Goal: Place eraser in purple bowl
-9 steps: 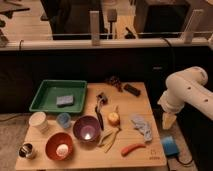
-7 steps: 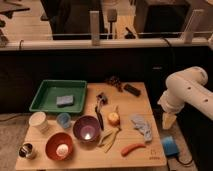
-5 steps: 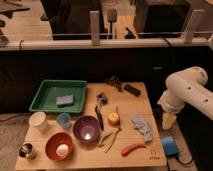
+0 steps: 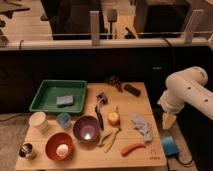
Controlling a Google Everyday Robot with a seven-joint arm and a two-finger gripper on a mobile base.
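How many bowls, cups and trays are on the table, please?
Bowls: 2 (purple bowl, orange-red bowl)
Cups: 3 (white cup, light-blue cup, metal cup)
Trays: 1 (green tray)
Total: 6
The gripper hangs open past the table's right edge.

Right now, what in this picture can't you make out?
Camera view only.
Arm: cut off by the right edge, above the open gripper beside the table.
Purple bowl: bright spot inside, glare or object, cannot tell.
Orange-red bowl: pale content too small to name.
Eraser: markings too small.
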